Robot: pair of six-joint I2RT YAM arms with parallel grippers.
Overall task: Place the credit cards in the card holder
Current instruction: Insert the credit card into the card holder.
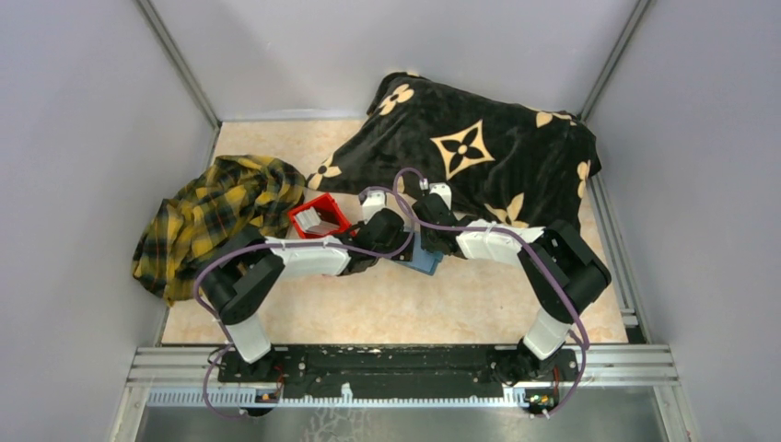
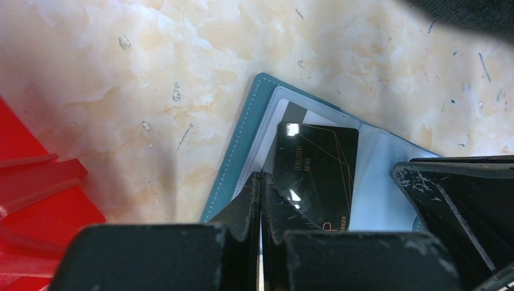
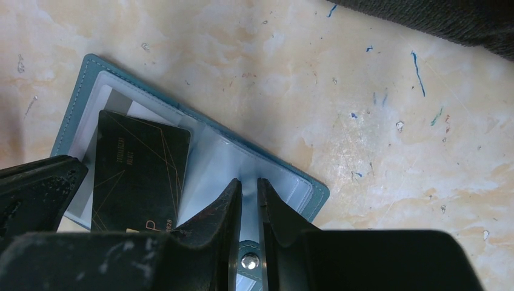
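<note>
**Gold print on one black card, little of it legible**

On the black card lying in the open card holder, two short lines of gold capitals are printed toward its 12 o'clock end, too small to be read. At the 6 o'clock end part of a large gold letter, seemingly a P, is seen. Small digits are set at its 3 o'clock, beginning with 8 and ending in 28. Cream flower and star emblems are carried by the black blanket.
</note>
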